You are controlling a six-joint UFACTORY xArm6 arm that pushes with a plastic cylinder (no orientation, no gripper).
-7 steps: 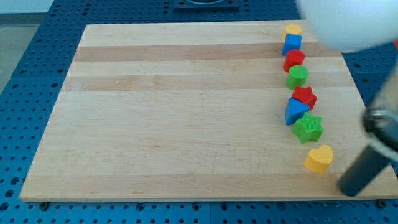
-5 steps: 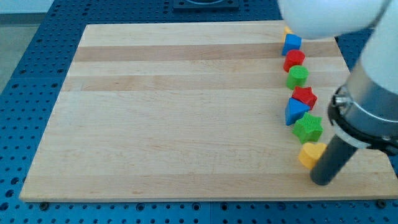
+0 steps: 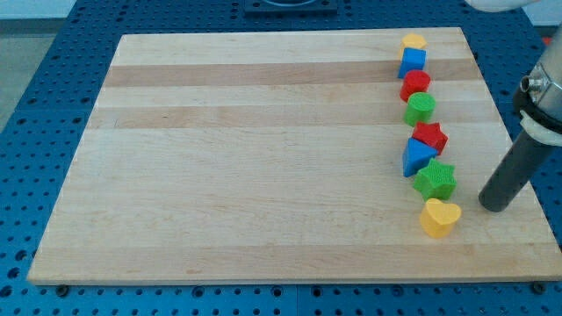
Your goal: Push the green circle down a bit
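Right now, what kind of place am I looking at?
Probably a robotics lab bench: a wooden board on a blue perforated table, small coloured blocks like the green circle, and my tip nearby.

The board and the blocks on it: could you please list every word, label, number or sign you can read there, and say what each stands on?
None: no text, number or sign shows anywhere in the camera view.
The board is bare wood.
The blocks, such as the green circle and the yellow heart, are plain-coloured.
My tip, right of the green star, carries no marking.
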